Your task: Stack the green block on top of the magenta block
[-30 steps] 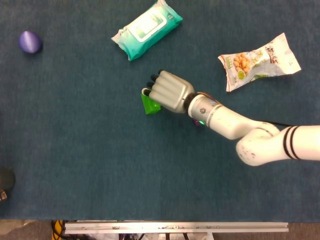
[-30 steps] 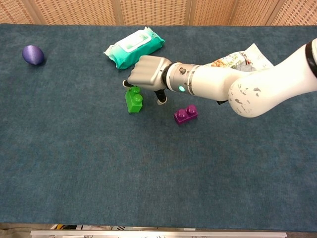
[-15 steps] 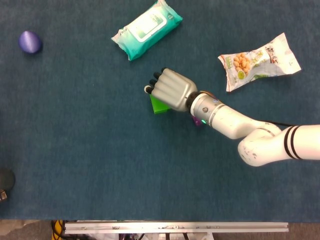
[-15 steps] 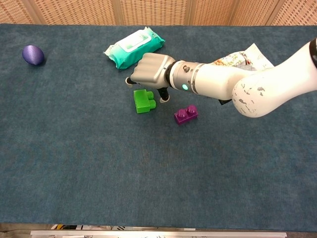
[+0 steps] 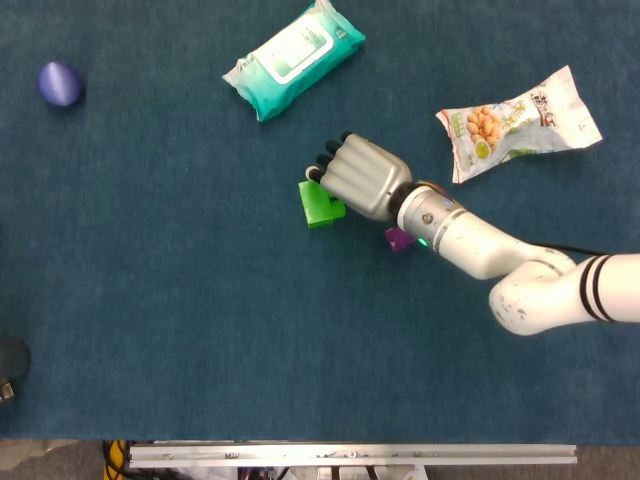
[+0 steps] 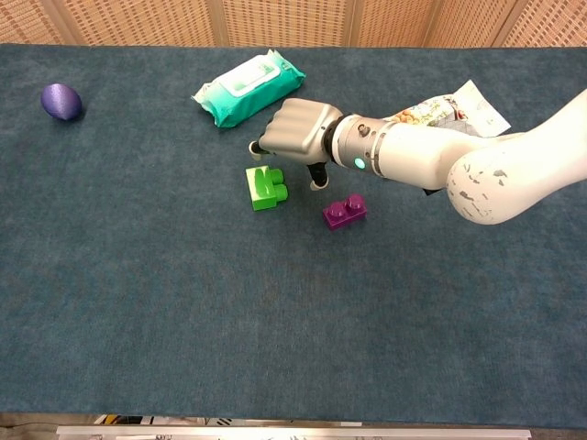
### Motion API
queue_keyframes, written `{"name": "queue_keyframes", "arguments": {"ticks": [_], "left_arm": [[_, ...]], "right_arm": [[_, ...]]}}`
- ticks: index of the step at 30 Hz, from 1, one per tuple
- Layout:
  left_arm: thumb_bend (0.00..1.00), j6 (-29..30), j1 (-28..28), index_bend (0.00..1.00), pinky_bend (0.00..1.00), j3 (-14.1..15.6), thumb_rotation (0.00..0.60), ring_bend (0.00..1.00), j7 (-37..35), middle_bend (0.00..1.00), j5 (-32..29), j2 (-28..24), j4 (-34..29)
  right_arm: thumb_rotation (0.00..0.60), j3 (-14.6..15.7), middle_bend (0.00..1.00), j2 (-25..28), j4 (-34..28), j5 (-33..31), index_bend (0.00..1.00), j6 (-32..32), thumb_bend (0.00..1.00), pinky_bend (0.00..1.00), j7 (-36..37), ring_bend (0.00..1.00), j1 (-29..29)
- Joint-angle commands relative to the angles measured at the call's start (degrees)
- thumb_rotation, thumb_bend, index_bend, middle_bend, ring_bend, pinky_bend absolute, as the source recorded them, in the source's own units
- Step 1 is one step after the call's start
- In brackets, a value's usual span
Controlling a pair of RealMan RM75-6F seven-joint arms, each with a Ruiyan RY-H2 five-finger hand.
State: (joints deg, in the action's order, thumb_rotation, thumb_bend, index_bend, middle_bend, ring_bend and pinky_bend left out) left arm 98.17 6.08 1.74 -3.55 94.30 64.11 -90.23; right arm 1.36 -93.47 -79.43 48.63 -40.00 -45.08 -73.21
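The green block [image 6: 266, 187] is bright lime; the magenta block [image 6: 345, 211] is purplish pink. The right hand [image 6: 296, 136] is matte silver-grey with black fingertips, on a white arm [image 6: 477, 170] ringed with black stripes. The table [image 6: 275, 321] is dark teal-blue.

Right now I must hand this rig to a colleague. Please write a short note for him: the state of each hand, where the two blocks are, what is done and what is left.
Right hand: over the green block, fingers curled down behind it; whether it touches or grips the block cannot be told from either view.
Left hand: not in view.
Green block: lying on the table, to the left of the magenta block and apart from it.
Magenta block: on the table, studs up, partly hidden under the forearm in the head view.
Done: nothing stacked.
Left: get a firm hold on the green block, lift it, set it on the magenta one.
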Motion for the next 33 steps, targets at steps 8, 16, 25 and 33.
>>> {"name": "queue_keyframes", "arguments": {"ticks": [8,16,25,33], "left_arm": [[0.29,0.0,0.1,0.25,0.19,0.0,0.6,0.29,0.0,0.28,0.0,-0.1,-0.1],[0.29,-0.1,0.0,0.25,0.19,-0.1,0.6,0.29,-0.2,0.28,0.0,-0.1,0.0],[0.29,0.0,0.0,0.25,0.19,-0.1,0.6,0.29,-0.3,0.28,0.0,-0.3,-0.2],[0.29,0.1,0.2,0.25,0.19,-0.2,0.6,0.29,-0.5,0.28,-0.3,-0.3,0.0]], "right_arm": [[0.6,0.2,0.29,-4.0,-0.9,-12.4,0.21,-5.0,0.09,0.35,-9.3,0.22,-2.3],[0.6,-0.1,0.29,-6.7,-3.0,-21.9,0.21,-9.8,0.05,0.35,-15.4,0.22,-4.3],[0.6,-1.4,0.3,-9.2,-1.4,-23.6,0.21,-10.0,0.05,0.35,-16.7,0.22,-5.4],[0.6,-2.2,0.32,-11.3,0.7,-22.0,0.21,-8.1,0.05,0.35,-16.1,0.22,-6.1]]}}
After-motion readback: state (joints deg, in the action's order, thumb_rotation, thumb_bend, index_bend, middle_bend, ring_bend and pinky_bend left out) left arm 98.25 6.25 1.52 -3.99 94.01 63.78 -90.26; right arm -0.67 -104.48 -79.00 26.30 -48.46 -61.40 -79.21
